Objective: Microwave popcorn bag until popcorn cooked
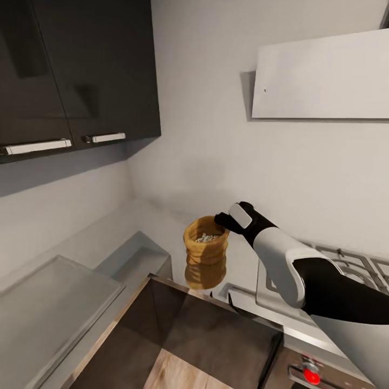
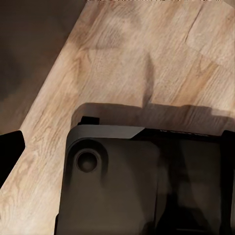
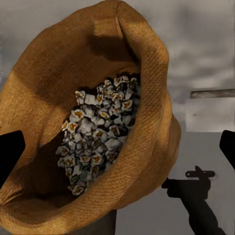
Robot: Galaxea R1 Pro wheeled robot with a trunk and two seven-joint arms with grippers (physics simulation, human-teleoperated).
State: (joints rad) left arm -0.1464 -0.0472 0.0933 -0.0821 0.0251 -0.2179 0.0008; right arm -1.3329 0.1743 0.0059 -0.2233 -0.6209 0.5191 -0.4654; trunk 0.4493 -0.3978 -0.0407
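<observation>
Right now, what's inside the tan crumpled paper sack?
The tan crumpled paper sack holds a heap of small white-cream kernels in its mouth. Below that top layer, the sack's walls hide its contents.

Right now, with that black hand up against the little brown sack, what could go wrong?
The right gripper meets only the rolled rim of the tan crumpled popcorn bag, so the soft paper might slip or buckle. The bag's mouth is open with white puffed popcorn heaped inside; tipping it could spill kernels onto the glossy grey countertop.
</observation>
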